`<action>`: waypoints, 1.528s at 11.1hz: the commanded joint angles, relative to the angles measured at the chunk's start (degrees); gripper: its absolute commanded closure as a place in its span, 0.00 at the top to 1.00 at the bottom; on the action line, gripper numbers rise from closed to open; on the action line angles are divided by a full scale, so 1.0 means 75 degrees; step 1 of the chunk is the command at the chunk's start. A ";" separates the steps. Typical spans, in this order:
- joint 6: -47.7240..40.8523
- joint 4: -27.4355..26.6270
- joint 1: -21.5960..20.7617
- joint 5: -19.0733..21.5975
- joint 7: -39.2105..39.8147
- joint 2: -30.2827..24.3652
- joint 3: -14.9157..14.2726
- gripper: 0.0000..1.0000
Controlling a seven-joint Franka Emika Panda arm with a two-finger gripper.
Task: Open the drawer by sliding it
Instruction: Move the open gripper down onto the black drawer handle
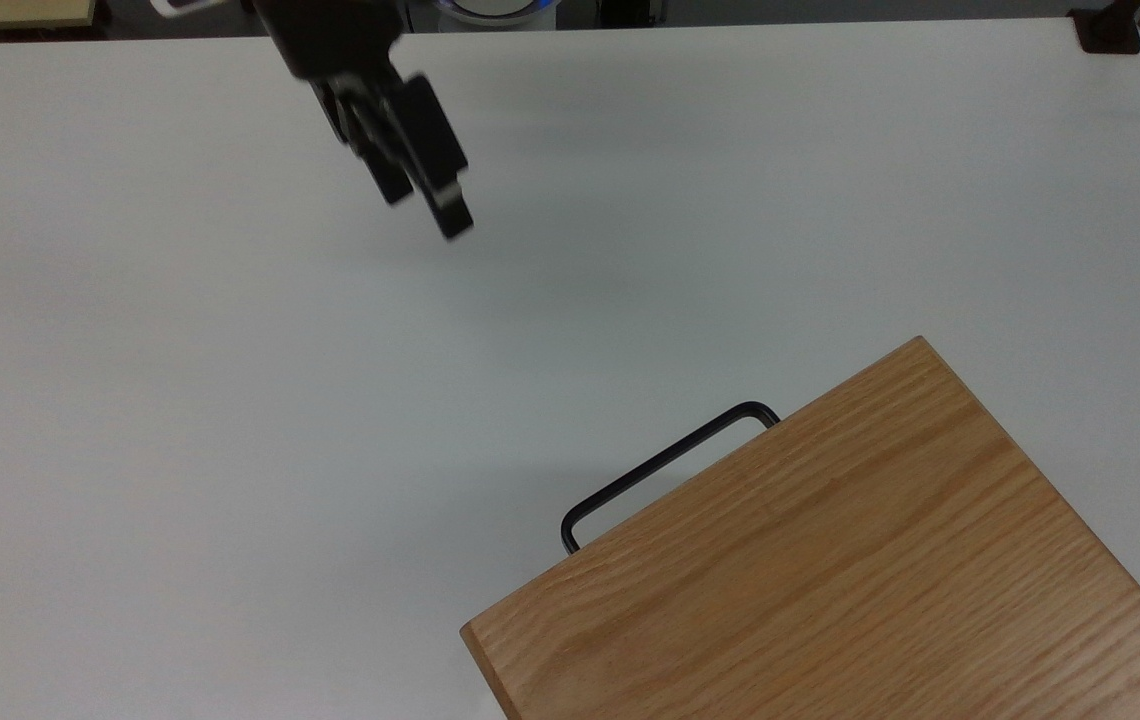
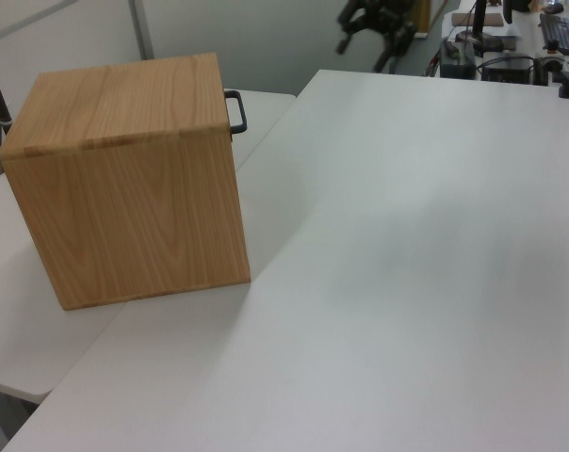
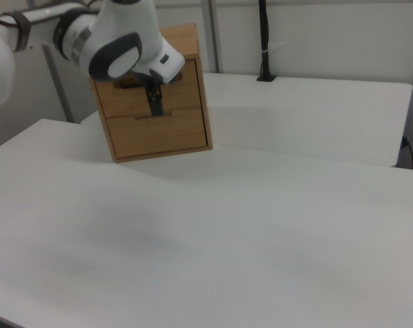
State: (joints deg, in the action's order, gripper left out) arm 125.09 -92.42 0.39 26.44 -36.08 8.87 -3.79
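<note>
Nothing is opened yet: the light-oak wooden drawer [image 3: 155, 87] sits flush, its black metal bar handle [image 1: 665, 462] untouched, well apart from the black 2-finger gripper [image 1: 425, 205] (spread, holding nothing).

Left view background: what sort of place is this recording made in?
Probably a robotics lab or office: plain white tables, a cluttered workbench with cables and equipment, grey partition walls, and a light-oak wooden cabinet as test prop.

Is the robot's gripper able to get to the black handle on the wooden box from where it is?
Probably yes. The gripper hangs in the air over the white table, well away from the handle. The handle sticks out from the front of the cabinet, and nothing lies on the table between them.
</note>
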 commanded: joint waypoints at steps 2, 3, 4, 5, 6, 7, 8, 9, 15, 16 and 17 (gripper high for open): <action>0.2850 0.0309 -0.1034 0.0446 -0.1480 0.1462 -0.0033 0.95; 0.3251 0.0601 -0.1233 0.0459 -0.1516 0.1860 -0.0022 0.95; 0.3649 0.0812 -0.1317 0.0447 -0.1505 0.2119 0.0013 0.95; 0.3850 0.1081 -0.1341 0.0447 -0.1482 0.2296 0.0037 0.95; 0.3864 0.1467 -0.1376 0.0447 -0.1470 0.2495 0.0141 0.96; 0.3887 0.1506 -0.1388 0.0435 -0.1458 0.2520 0.0224 0.95; 0.3876 0.1587 -0.1388 0.0435 -0.1447 0.2521 0.0259 0.95; 0.3876 0.1588 -0.1399 0.0412 -0.1423 0.2521 0.0329 0.84; 0.4391 0.2244 -0.1446 0.0388 -0.1353 0.3071 0.0646 0.36; 0.4403 0.2256 -0.1446 0.0365 -0.1341 0.3106 0.0635 0.36; 0.4403 0.2233 -0.1458 0.0342 -0.1329 0.3141 0.0646 0.34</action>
State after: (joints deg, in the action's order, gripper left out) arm 157.06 -77.35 -9.98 28.53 -46.58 30.95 1.12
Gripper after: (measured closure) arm 0.643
